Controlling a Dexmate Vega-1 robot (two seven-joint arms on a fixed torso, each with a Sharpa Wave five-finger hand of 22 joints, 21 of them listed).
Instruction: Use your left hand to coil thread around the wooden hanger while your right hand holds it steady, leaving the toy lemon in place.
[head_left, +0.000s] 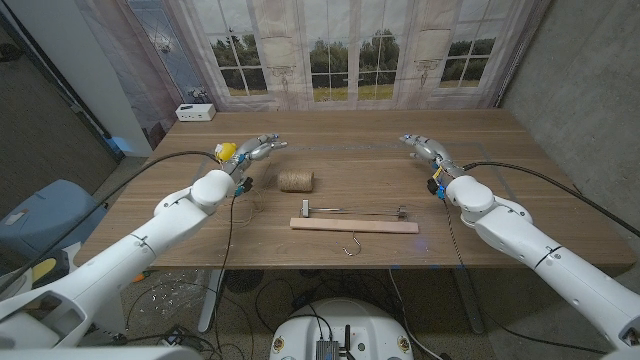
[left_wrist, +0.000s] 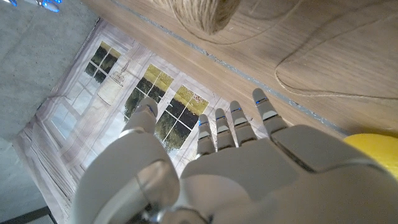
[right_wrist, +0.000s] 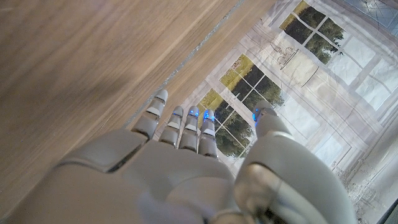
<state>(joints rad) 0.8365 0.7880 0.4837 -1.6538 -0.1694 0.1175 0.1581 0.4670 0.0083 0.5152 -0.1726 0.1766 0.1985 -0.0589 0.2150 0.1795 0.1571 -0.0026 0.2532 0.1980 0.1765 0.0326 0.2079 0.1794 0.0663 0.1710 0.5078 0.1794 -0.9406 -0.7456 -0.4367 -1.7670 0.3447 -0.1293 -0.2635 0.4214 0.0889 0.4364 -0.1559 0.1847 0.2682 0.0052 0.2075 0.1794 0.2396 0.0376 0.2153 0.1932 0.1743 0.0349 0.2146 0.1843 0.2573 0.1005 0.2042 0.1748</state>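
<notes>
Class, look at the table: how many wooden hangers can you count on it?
1. The wooden hanger lies near the table's front edge, in front of the thread spool, between the two hands, untouched. None seems hidden.

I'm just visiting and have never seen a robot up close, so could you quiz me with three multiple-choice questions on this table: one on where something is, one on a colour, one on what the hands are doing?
1. Where does the wooden hanger lie?
A. At the table's front middle, between the two arms
B. Against the window backdrop
C. On top of the spool

2. What colour is the toy lemon?
A. Green
B. Yellow
C. Red

3. What are the left hand and right hand holding?
A. The hanger
B. The ball of thread
C. Nothing

Answers: 1 A, the head view shows it there. 2 B, yellow beside the left hand. 3 C, both hands' fingers are spread, touching nothing.
</notes>
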